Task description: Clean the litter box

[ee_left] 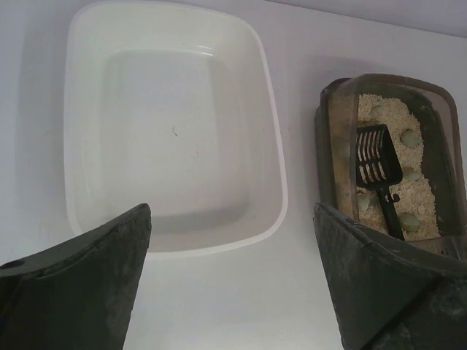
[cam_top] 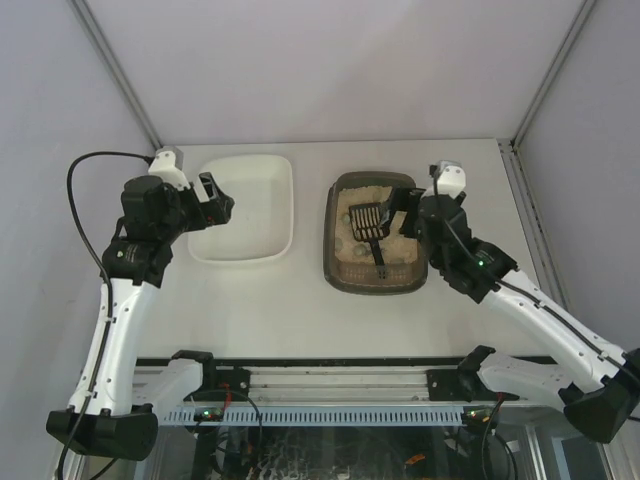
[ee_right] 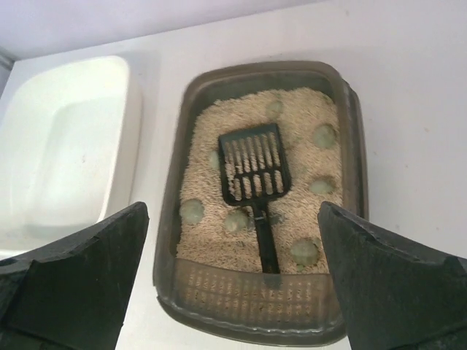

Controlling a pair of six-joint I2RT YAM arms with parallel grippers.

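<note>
The litter box point(cam_top: 333, 255) is a dark brown tray of beige litter, right of centre. A black slotted scoop point(cam_top: 370, 226) lies in it, handle toward me, among several pale green-grey clumps point(ee_right: 192, 211). My right gripper point(cam_top: 408, 208) is open and empty, hovering over the box's right side. In the right wrist view the box point(ee_right: 248, 321) and the scoop point(ee_right: 254, 164) sit between the wide-apart fingers of the right gripper point(ee_right: 233, 211). My left gripper point(cam_top: 218, 205) is open and empty over the white tub's left edge. In the left wrist view its fingers point(ee_left: 232, 219) stand wide apart, with nothing between them.
The white tub point(cam_top: 290, 200) stands empty left of the litter box, with a narrow strip of table between them. It also shows in the left wrist view point(ee_left: 273, 146) and the right wrist view point(ee_right: 128, 124). Grey walls close the table at the back and sides.
</note>
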